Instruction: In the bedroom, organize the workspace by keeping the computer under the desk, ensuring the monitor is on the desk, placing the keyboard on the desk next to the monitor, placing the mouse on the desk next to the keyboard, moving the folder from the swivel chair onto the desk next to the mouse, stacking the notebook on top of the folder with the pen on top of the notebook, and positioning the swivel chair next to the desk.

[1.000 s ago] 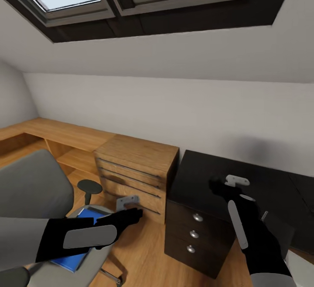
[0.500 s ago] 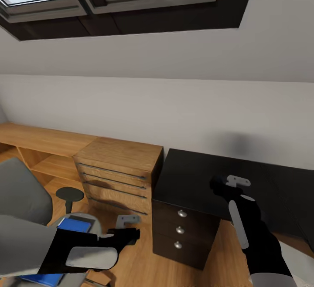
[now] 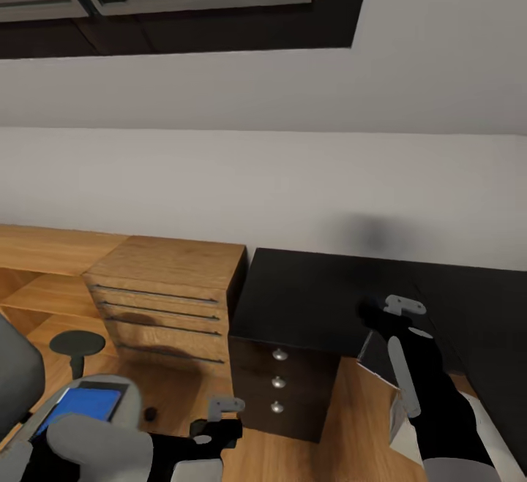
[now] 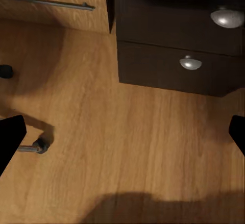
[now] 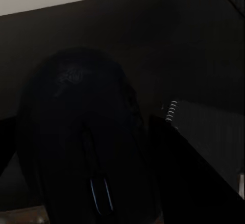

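a: the right gripper point(image 3: 369, 311) has the mouse point(image 5: 84, 142) clamped between its jaws, held above the near edge of the black counter point(image 3: 307, 292), to the right of the drawer unit point(image 3: 282, 387). the step in hand looks like setting the mouse down on the counter.

b: how should the robot do it well?

a: bring it down flat and low over bare black top before letting go, so it doesn't drop or roll. no keyboard or monitor shows in the head view, so it's better to leave room for them than to place it at the very corner. the right wrist view shows a spiral-bound grey notebook point(image 5: 209, 132) just to the right of the mouse, so the mouse shouldn't land on that.

b: and the jaws themselves?

a: on the right they're closed only as far as the mouse's width, a dark finger on each flank of it. the left gripper point(image 3: 219, 423) hangs low over the wood floor point(image 4: 127, 147) with jaws wide apart and nothing between them, facing the drawer knobs.

b: where are the other things?

a: the blue folder point(image 3: 77, 409) lies on the seat of the swivel chair point(image 3: 22, 387) at the robot's left, beside the light wood cabinet point(image 3: 165, 299). it isn't on the counter yet.
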Available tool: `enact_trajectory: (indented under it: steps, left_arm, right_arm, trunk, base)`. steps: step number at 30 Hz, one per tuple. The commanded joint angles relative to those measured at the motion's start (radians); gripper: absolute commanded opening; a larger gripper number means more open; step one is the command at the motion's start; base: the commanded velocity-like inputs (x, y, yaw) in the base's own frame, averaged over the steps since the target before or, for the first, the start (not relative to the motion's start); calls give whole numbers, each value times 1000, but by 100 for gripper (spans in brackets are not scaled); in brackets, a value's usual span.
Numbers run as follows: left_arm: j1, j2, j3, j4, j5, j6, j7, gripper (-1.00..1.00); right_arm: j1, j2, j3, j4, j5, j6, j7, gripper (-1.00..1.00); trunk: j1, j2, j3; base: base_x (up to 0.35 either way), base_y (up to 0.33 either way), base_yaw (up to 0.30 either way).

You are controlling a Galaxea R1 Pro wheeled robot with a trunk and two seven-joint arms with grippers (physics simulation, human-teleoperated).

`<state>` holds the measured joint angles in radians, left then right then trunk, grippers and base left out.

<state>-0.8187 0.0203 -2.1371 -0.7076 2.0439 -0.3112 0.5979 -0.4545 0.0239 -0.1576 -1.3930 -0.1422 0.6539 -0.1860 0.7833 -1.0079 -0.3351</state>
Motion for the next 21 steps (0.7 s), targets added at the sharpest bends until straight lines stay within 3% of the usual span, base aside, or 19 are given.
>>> enact_trajectory:
  steps: [1,2,5,19,21]
  left_arm:
    - [13,-7,-5,68,10,-5,-29,100]
    - [41,-20,-5,140,32,-5,-44,100]
    - [59,-32,-5,174,64,-6,-67,100]
    - [63,-33,-4,183,71,-10,-93,100]
    - [63,-32,-4,183,68,-12,-88,100]
  right_arm:
    - [-1,1,-13,0,-14,2,-9,-100]
    - [-1,1,-64,2,-15,-1,-7,-100]
    - [-1,-1,-111,9,-14,-3,-7,-100]
    - [-2,-8,-120,41,-6,-4,-7,-100]
    - [-3,-29,-120,40,1,-3,-4,-100]
  trunk:
    - [0,-1,-2]
    - [0,-1,-2]
    - [0,-1,-3]
    - [0,-1,-4]
    - [0,-1,-4]
  base:
    - [48,-47,-267]
    - [16,-16,-267]
    - [6,-6,-267]
    - [0,0,-268]
    - [0,0,-276]
